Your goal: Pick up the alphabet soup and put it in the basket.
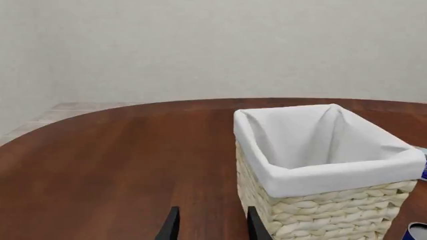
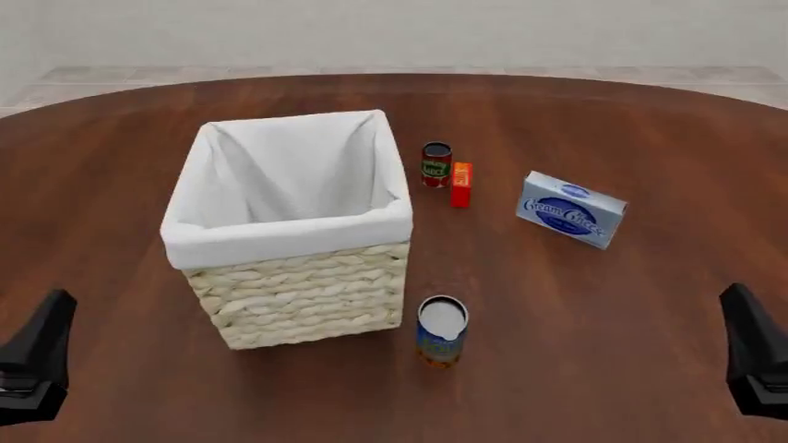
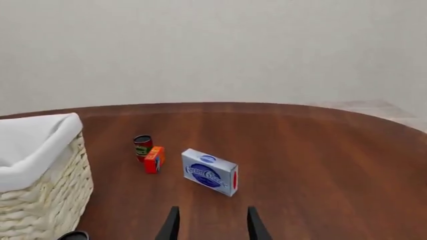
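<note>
The alphabet soup (image 2: 441,330), a can with a silver top and a blue and orange label, stands upright on the table just right of the basket's near corner. The basket (image 2: 308,286) is cream wicker with a white lining and is empty. My left gripper (image 2: 37,355) is at the near left, far from both. My right gripper (image 2: 751,351) is at the near right. In the left wrist view the gripper (image 1: 213,227) is open and empty beside the basket (image 1: 320,210). In the right wrist view the gripper (image 3: 213,227) is open and empty; the can's top (image 3: 73,235) barely shows.
A small dark-topped red and green can (image 2: 436,163) and an orange box (image 2: 462,184) stand behind the basket's right side. A blue and white cream cheese box (image 2: 571,209) lies further right. The wooden table (image 2: 615,314) is round.
</note>
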You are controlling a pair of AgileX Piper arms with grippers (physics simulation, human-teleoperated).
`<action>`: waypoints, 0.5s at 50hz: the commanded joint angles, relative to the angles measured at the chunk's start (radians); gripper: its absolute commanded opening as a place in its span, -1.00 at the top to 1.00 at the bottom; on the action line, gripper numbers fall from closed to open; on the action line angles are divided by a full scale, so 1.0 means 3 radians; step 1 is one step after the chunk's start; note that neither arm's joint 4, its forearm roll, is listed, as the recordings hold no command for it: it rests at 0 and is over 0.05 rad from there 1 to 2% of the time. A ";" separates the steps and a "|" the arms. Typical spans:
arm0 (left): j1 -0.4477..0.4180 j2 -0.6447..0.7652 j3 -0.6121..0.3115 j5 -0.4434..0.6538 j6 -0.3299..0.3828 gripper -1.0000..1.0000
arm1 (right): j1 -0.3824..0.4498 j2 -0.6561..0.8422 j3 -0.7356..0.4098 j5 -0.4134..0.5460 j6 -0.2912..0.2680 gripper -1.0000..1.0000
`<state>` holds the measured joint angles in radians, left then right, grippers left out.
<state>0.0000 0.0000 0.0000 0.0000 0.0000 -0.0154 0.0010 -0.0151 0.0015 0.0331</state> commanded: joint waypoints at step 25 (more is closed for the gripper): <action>0.0000 0.0000 0.0000 0.0000 0.0000 -1.00 | 0.0313 0.0966 -0.1029 0.0255 0.0021 -1.00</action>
<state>0.0000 0.0000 0.0000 0.0000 0.0000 0.0396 0.1887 -0.2337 0.0616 -0.0089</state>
